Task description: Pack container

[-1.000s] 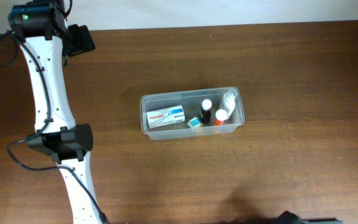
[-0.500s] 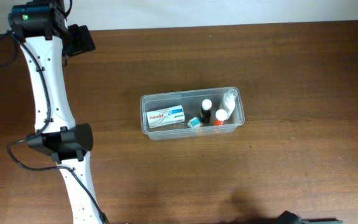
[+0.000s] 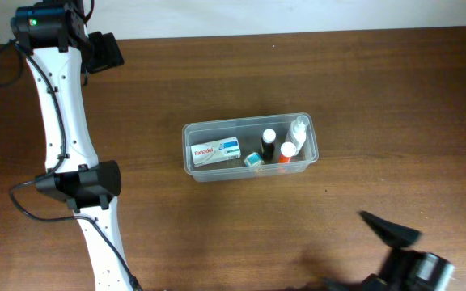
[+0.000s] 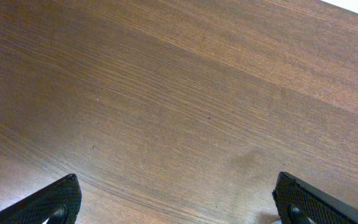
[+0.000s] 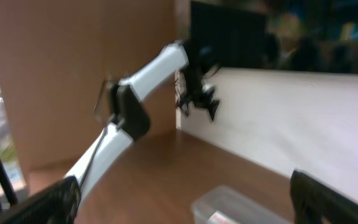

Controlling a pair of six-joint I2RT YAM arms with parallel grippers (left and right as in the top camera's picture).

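The clear plastic container [image 3: 231, 124] stands mid-table. It holds a white and blue Panadol box [image 3: 216, 149], a black bottle with a white cap [image 3: 269, 144], an orange bottle [image 3: 285, 153], a small clear bottle with a white cap [image 3: 298, 129] and a small teal item [image 3: 254, 160]. My left gripper [image 3: 106, 51] is far off at the table's back left; in its wrist view the fingers [image 4: 179, 205] are wide open over bare wood. My right gripper [image 3: 391, 230] is at the front right, open and empty [image 5: 185, 205]. Its blurred view shows the container's end [image 5: 229, 208] below.
The white left arm [image 3: 63, 121] runs along the table's left side from the front edge to the back corner. It also shows in the right wrist view [image 5: 135, 93]. A white wall [image 5: 291, 118] lies behind the table's back edge.
My right gripper has moved into the overhead view at the front right, where before only a dark sliver showed at the bottom edge. The left arm and container have not moved.
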